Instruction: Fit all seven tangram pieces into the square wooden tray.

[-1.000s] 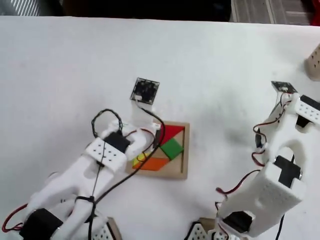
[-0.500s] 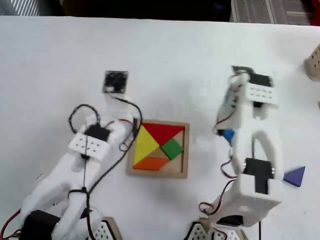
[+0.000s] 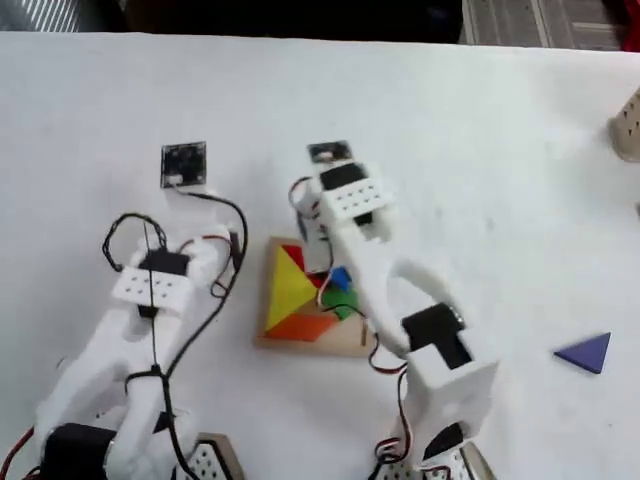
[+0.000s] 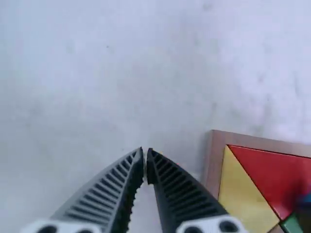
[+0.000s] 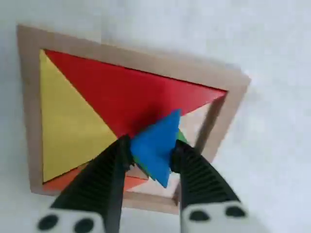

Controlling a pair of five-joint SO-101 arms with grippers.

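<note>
The square wooden tray (image 3: pixel 300 345) lies mid-table with yellow (image 3: pixel 288 285), red (image 5: pixel 121 92), orange (image 3: pixel 305 327) and green (image 3: pixel 345 302) pieces inside. My right gripper (image 5: pixel 150 145) hangs over the tray's middle, shut on a blue triangle (image 5: pixel 155 143), also visible as the blue triangle (image 3: pixel 340 278) from above. My left gripper (image 4: pixel 145 154) is shut and empty, low over the white table just beside the tray's left rim (image 4: pixel 211 155). A purple triangle (image 3: pixel 585 352) lies loose on the table far to the right.
A pale wooden block (image 3: pixel 628 125) stands at the table's far right edge. The right arm's body (image 3: pixel 440 350) stretches over the tray's near right corner. Both arm bases sit at the front edge. Bare table lies behind the tray.
The right arm has swung from the right side leftward to above the tray, carrying the blue triangle. The left arm has pulled back left off the tray.
</note>
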